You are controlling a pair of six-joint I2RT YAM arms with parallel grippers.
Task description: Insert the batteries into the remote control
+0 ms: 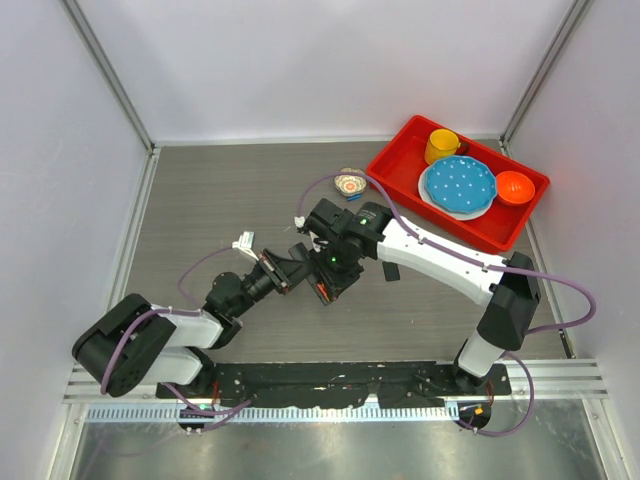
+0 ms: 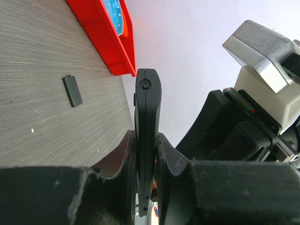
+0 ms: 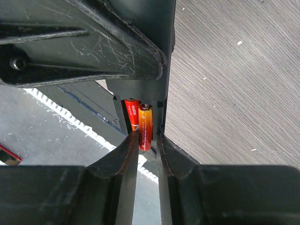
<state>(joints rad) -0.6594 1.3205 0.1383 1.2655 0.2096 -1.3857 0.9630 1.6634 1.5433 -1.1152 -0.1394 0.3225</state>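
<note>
The remote control [image 2: 147, 108] is a slim black bar standing edge-on, and my left gripper [image 2: 146, 136] is shut on it. In the right wrist view its open recess [image 3: 140, 105] faces my right gripper. A red battery [image 3: 132, 115] lies in that recess. Beside it an orange battery [image 3: 146, 126] sits with its lower end between the fingertips of my right gripper [image 3: 147, 136]. These jaws stand slightly open, with a gap between the orange battery and the right finger [image 3: 164, 150]. Both grippers meet mid-table [image 1: 310, 268].
A small black cover plate [image 2: 72, 90] lies flat on the table near the red tray [image 1: 400, 170], which holds a yellow cup [image 1: 441, 145], a blue plate [image 1: 458, 186] and an orange bowl [image 1: 514, 187]. A small round dish [image 1: 350, 183] lies on the table.
</note>
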